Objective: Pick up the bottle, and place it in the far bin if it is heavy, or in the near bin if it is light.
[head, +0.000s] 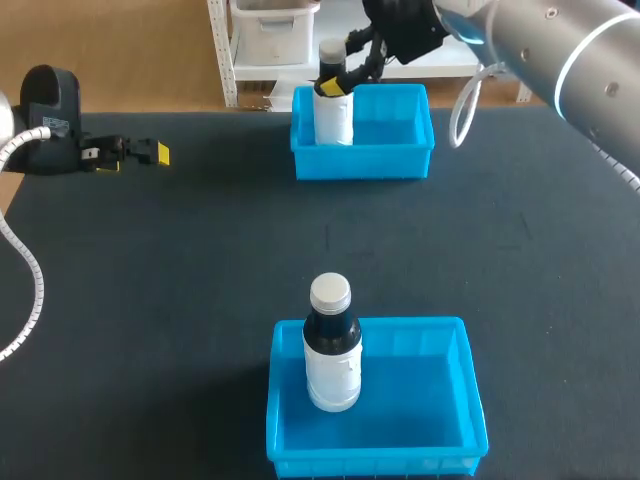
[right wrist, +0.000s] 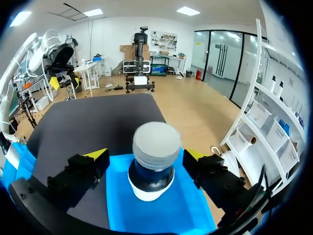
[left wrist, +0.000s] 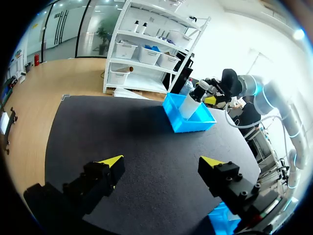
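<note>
- Head view: the right claw (head: 345, 75) is hovering over the far bin (head: 400, 160), with its fingers straddling the neck of the bottle (head: 333, 118). The bottle is standing upright inside that bin, near its left wall. By my reading, the placing step is finishing, with the bottle sorted as heavy.
- A second bottle (head: 332, 350) is standing in the near bin (head: 430, 400), well apart from the far bin across the tabletop (head: 200, 260). The left claw (head: 140, 155) is lying well to the far bin's left, blocking nothing.
- Left wrist view: the left claw (left wrist: 161, 161) is gaping wide and holding nothing, with the far bin (left wrist: 200, 120) well ahead of it.
- Right wrist view: the fingers (right wrist: 90, 164) are standing open on either side of the bottle (right wrist: 154, 147), with gaps showing, so they are gripping nothing. The next move probably calls for a straight rise, so that neither finger is catching the cap and tipping the bottle.
</note>
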